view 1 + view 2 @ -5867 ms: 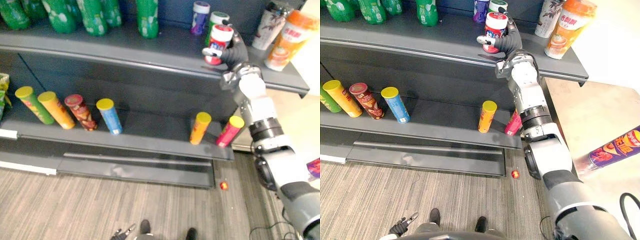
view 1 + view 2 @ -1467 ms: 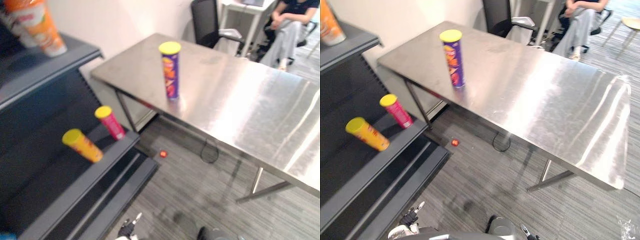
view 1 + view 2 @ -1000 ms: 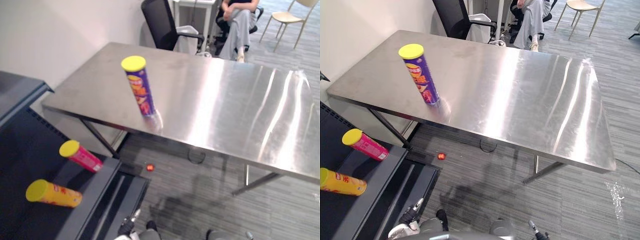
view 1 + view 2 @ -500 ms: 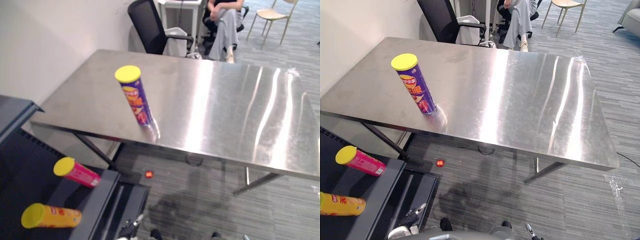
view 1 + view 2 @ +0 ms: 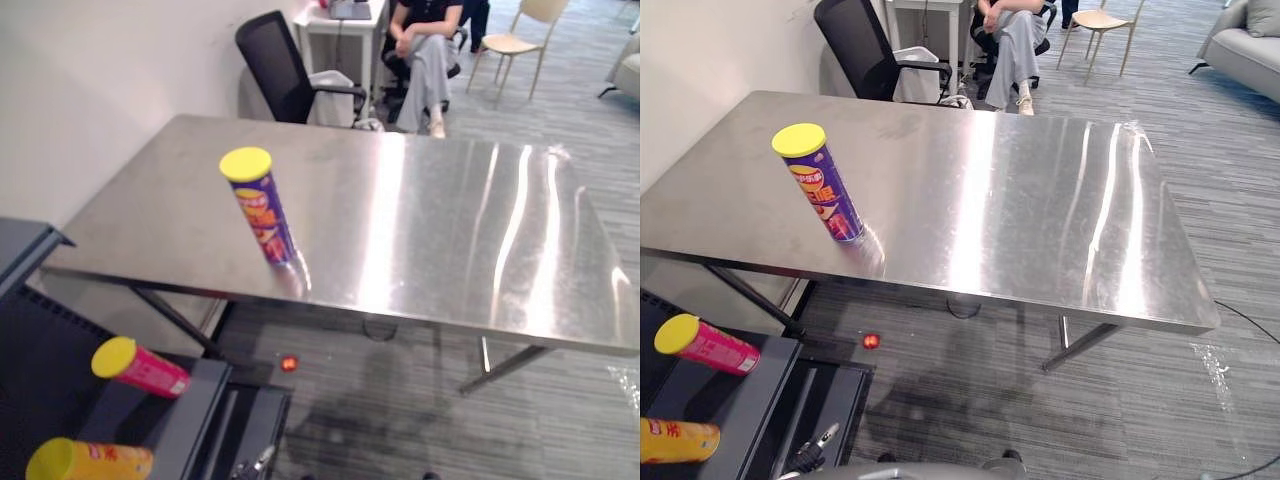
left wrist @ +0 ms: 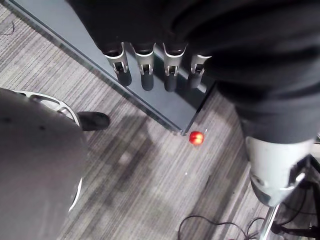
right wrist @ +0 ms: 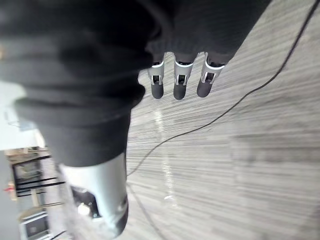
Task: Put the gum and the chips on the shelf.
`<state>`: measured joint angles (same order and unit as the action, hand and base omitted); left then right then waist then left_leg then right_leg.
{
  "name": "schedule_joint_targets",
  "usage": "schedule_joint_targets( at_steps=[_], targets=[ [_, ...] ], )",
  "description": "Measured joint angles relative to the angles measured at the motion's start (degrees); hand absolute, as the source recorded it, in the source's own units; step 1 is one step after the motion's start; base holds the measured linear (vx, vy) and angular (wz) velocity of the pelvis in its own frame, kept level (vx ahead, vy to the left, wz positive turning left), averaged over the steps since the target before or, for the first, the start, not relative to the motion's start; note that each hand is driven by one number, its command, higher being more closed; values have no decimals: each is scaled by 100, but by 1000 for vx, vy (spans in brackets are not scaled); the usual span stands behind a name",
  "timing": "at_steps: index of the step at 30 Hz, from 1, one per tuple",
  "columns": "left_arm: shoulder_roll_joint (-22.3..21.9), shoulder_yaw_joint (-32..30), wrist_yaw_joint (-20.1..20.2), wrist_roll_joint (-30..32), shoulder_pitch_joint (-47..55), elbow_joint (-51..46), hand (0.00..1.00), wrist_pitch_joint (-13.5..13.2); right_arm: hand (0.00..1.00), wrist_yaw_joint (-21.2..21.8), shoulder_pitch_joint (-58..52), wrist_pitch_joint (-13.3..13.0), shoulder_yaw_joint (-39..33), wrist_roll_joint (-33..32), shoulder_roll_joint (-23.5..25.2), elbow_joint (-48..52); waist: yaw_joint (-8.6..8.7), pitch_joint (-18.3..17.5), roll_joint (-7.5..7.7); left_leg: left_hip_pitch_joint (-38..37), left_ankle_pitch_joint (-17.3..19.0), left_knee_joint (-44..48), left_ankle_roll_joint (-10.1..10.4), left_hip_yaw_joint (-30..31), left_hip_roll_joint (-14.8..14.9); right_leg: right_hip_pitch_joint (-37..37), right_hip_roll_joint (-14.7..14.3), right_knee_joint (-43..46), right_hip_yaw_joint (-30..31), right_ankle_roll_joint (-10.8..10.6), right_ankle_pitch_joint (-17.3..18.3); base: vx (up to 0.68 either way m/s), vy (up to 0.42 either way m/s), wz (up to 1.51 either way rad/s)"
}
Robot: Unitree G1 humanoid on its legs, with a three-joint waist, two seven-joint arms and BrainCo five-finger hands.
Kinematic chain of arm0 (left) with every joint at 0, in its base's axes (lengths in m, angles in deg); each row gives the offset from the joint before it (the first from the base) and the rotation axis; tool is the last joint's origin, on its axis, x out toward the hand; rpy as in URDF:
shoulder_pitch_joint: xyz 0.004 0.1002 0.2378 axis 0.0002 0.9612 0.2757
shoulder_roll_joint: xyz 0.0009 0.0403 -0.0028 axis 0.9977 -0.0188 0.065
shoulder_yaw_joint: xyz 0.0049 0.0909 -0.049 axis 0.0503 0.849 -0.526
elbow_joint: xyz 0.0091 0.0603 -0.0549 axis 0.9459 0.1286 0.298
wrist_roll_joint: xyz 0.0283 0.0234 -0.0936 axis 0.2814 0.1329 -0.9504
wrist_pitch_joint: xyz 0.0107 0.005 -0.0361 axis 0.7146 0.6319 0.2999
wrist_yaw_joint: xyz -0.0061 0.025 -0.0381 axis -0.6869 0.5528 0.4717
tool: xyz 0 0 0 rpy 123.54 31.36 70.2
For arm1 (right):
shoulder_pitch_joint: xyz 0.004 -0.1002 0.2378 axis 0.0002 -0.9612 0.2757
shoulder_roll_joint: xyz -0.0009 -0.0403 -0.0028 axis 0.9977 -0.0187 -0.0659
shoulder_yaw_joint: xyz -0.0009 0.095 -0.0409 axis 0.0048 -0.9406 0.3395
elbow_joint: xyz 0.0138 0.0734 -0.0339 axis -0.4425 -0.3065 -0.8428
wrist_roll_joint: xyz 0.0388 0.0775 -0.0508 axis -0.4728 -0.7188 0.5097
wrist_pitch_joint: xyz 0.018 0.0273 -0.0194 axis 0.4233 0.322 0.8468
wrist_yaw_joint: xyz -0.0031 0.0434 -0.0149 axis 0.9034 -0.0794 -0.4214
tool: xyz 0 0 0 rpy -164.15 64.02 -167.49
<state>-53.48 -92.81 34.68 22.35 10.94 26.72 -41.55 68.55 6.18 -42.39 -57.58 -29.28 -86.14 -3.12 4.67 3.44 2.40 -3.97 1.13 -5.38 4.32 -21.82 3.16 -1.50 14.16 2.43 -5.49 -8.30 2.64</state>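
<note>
Since the shelf (image 5: pixel 200 395) sits at the far left of the eye views, start there. Its lower board carries a pink can (image 5: pixel 140 367) and an orange can (image 5: pixel 88 462), both standing upright with their yellow lids on top. The left robot hand (image 6: pixel 144 69) hangs low just beside the shelf's outer corner. Its fingers are relaxed and point down, with nothing between them. A small red ball (image 6: pixel 196 137) lies on the floor near that corner.

Further right, the chips can (image 5: pixel 260 208) stands on the steel table (image 5: pixel 450 230). It is purple with a yellow lid, placed toward the table's left front part, near the front edge. Its long axis is upright, so I judge it calls for a grasp from the side around its body. It lies ahead of the robot, above both hands and left of centre. That should make the left arm the nearer one, though either hand must first rise above the table top.

Behind the table are a black chair (image 5: pixel 278 65) and a seated person (image 5: pixel 425 45). The right robot hand (image 7: pixel 179 80) hangs over the carpet with its fingers loose and empty.

The eye views give the can's place and its stance on the table. The wrist views give what the eye views cannot, namely that each hand's fingers are slack and carry nothing.
</note>
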Motion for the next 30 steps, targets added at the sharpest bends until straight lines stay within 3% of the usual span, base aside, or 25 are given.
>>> schedule_joint_targets(
  at_steps=[2,4,5,7,10,12,15,17,23,26,30],
  targets=[
    [-4,16,-9,0,3,6,0,1,0,-204,61,-91,380,-32,-70,750,-3,-29,8,-40,23,0,-20,-87,0,44,-1,73,74,14,-14,22,6,-27],
    [-73,25,-47,0,19,-12,0,3,0,-657,207,-278,1162,-148,-6,2431,-12,-80,-62,-43,37,-1,-27,-112,61,151,-57,40,167,-16,-220,-1,-15,-35],
    [-101,25,-50,0,18,-32,0,7,0,-807,179,-331,1386,-21,38,2974,-12,-126,-139,-48,37,-1,-27,-118,63,152,-58,21,166,-19,-253,-17,-25,-24],
    [-211,22,-57,15,30,-225,0,9,0,-1073,179,-543,1835,433,125,4399,-30,-145,-111,-57,48,-2,-26,-122,93,146,-56,-34,164,-41,-288,-36,-40,-6],
    [-240,85,-52,229,76,-288,0,17,0,-1334,486,-806,2232,779,140,4913,-55,-195,-50,-38,38,-26,-16,-107,130,148,-86,-52,163,-41,-288,-42,-54,-2],
    [-242,173,-54,256,103,-304,0,27,0,-1339,475,-805,2823,876,140,5306,-56,-214,-64,-10,9,-36,-8,-93,141,152,-99,-73,157,-41,-288,-35,-63,0],
    [-241,352,-40,392,117,-299,0,62,0,-1081,452,-790,3650,1234,139,6051,-59,-262,-118,45,-21,-38,-3,-77,140,157,-100,-150,135,-41,-288,-30,-60,3],
    [-248,488,-32,439,116,-312,0,84,0,-683,420,-790,4281,1479,136,6508,-73,-302,-179,132,-74,-36,-4,58,145,221,-117,-153,98,-41,-288,-21,-59,16],
    [-185,714,74,447,102,-488,0,59,0,514,417,-771,5864,1622,-3,6561,-339,-281,-129,260,-239,-8,10,325,137,122,-159,-305,-203,-44,-283,-42,-57,17],
    [-164,740,130,437,90,-525,0,-4,0,857,514,-745,6400,1566,-5,6436,-419,-263,-98,332,-309,-11,0,513,116,97,-147,-340,-359,-57,-268,-87,-49,22],
    [-131,798,170,439,33,-505,0,-3,0,1003,798,-664,7064,1526,-5,6259,-501,-225,-59,335,-360,-46,-7,718,44,54,-93,-333,-428,-144,-150,-91,-26,9]
  ],
)
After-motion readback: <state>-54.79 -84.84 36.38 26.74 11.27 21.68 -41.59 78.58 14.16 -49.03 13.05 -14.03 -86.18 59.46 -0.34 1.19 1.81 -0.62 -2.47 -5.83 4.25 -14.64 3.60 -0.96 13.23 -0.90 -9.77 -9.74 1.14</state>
